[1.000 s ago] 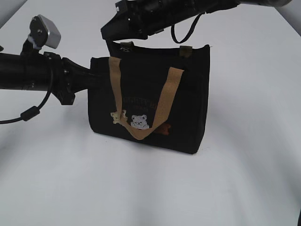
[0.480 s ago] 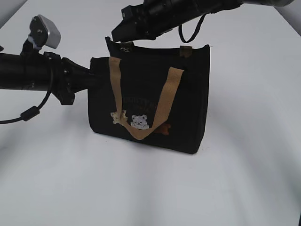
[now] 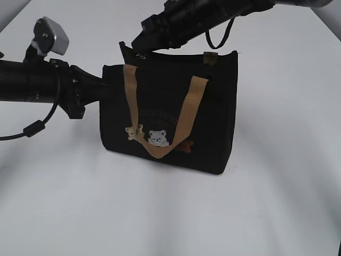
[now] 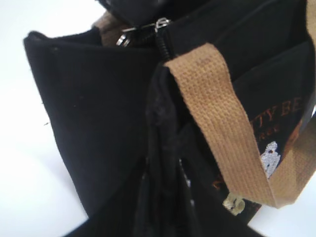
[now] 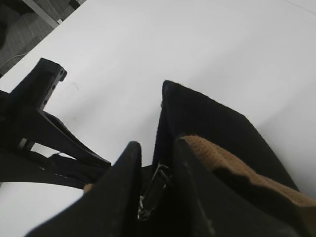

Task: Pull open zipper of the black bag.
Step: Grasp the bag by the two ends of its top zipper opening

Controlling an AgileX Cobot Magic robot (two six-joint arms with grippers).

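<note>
The bag stands upright on the white worktop, near its middle, front face toward the exterior camera. Two tan handles are visible: the front handle hangs down over the front face in a V, across the bear pictures and faint lettering; only short stubs of the rear handle show at the back top edge. The zipper runs along the top edge; in the left wrist view its coil and silvery pull sit at the left end of the bag. The left arm reaches in level from the left, and the left pincer meets the bag's left side panel. In the left wrist view its dark fingers are pressed together on a fold of black fabric at the side seam, so it is closed on the bag. The right arm comes down from the upper right to the top left corner. The right pincer stands narrowly open around the metal pull, which lies between its two fingers; whether the fingers actually pinch the pull cannot be told.
</note>
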